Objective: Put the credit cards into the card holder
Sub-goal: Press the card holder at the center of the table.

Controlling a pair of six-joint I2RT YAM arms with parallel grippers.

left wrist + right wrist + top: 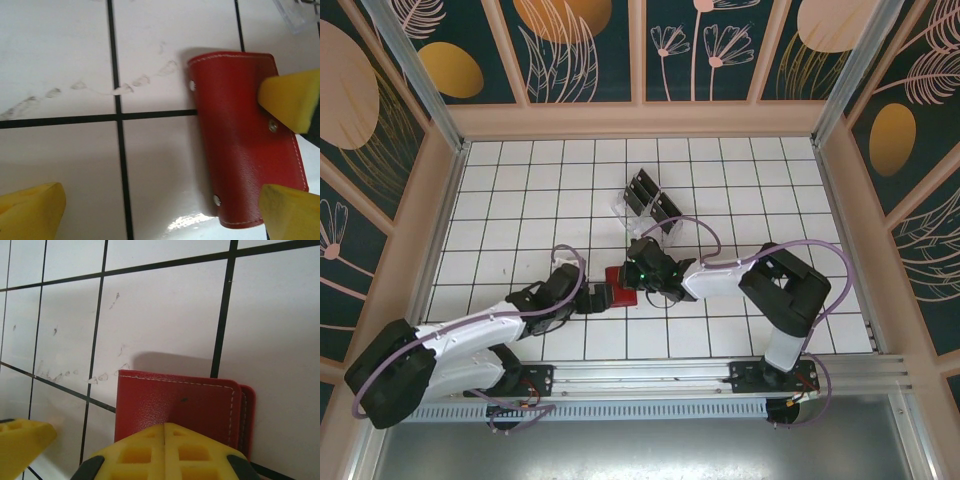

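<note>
two grippers meet at one spot on the white tiled table (520, 200). on the left, the left gripper (162, 200) stands wide open and holds nothing, one yellow finger by a corner of the closed red card holder (240, 145), which lies flat. to the right, the right gripper (165, 432) is closed tight, its tips on the holder's top. farther back, the dark credit cards (640, 193) stand in a clear rack (620, 212).
</note>
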